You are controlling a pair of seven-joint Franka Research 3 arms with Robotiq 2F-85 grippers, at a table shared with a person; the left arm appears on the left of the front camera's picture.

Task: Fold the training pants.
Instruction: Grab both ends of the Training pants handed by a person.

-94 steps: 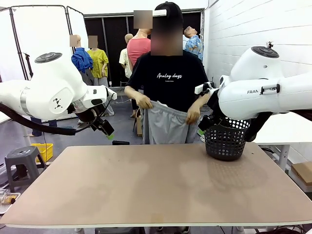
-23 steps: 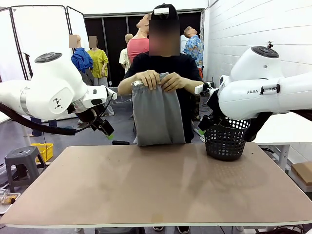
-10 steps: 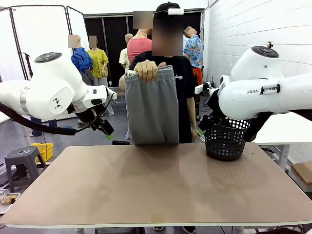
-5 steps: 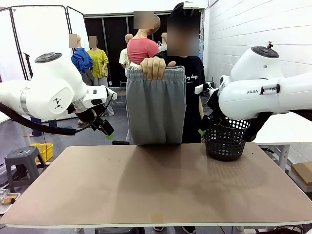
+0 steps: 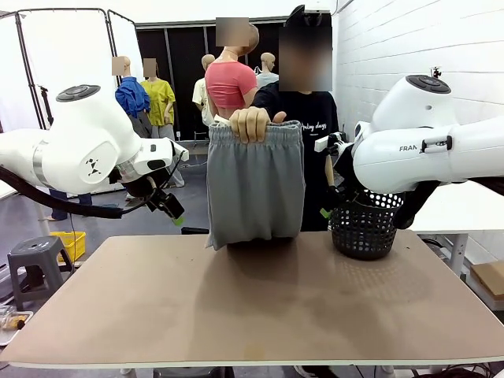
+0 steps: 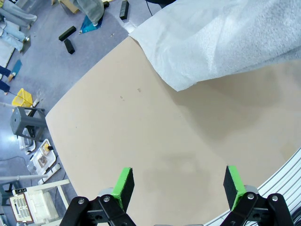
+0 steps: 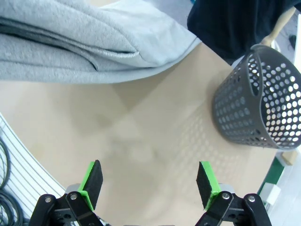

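The wide, flat, tan-topped table (image 5: 260, 315) lay bare across its near half. That left room for a fold, but its smooth surface could let soft cloth slide if it were dragged rather than lifted.

The plain light grey soft-fabric training pants (image 5: 256, 185) hung over the table's far edge, doubled lengthwise. The person's hand (image 5: 250, 124) pinched them at the gathered waistband. Their lower hem was at the tabletop; I could not tell whether it rested there or hung just clear. If they were let go from that height, they would likely crumple into a heap, with the layers slipping out of line.

The black mesh plastic basket (image 7: 254, 103) stood on the table, near the pants on the robot's right. A wide sweep of the cloth or of that arm could knock it or snag on it.

The left gripper (image 6: 178, 184) and the right gripper (image 7: 149, 182) hovered above the table with jaws spread fully and nothing between the green pads. A pinch on this limp fabric could catch only one layer, or close near the person's fingers.
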